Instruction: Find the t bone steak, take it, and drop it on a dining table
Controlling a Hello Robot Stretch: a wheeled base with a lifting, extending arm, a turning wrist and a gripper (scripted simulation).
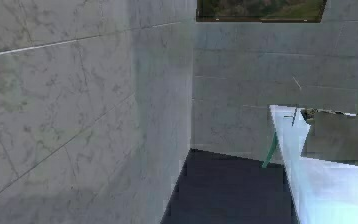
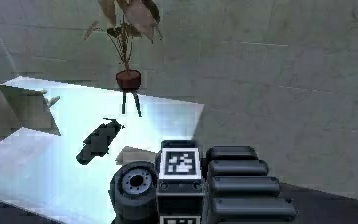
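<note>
A white glossy table (image 2: pixel 37 165) spreads across the arm side view's left and middle. A dark object lies on its top, left of the white marker square (image 2: pixel 182 164) on the arm's end. I cannot make out my gripper clearly, so I cannot tell whether it holds anything. A small flat tan patch (image 2: pixel 137 154) lies on the tabletop between the dark object and the arm's head; its shape is too vague to name.
A potted plant (image 2: pixel 128 76) with drooping leaves stands on a small stand at the table's far edge. A grey boxy thing (image 2: pixel 27 106) sits at the table's left. In the forward view the table (image 1: pixel 327 190) with a teal leg (image 1: pixel 272 150) is at right, marble walls meet in a corner, and the floor (image 1: pixel 227 190) is dark.
</note>
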